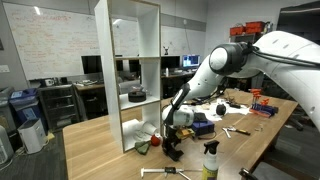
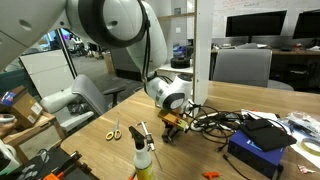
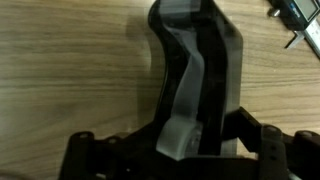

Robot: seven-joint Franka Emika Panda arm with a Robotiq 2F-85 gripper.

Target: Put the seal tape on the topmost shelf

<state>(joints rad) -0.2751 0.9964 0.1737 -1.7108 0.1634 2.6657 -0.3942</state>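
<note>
Wrist view shows the pincer (image 3: 190, 30) low over the desk (image 3: 60, 80); if its jaws clamp the tape cannot be told. The top shelf (image 1: 128, 3) is high above it.

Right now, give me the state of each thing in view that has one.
pincer: down at the tabletop beside the shelving unit; open or shut cannot be told.
seal tape: cannot be made out in any view.
topmost shelf: level; its upper face is not visible.
dark bowl: resting on a middle board.
spray bottle: upright on the table.
scissors: lying flat on the table.
</note>
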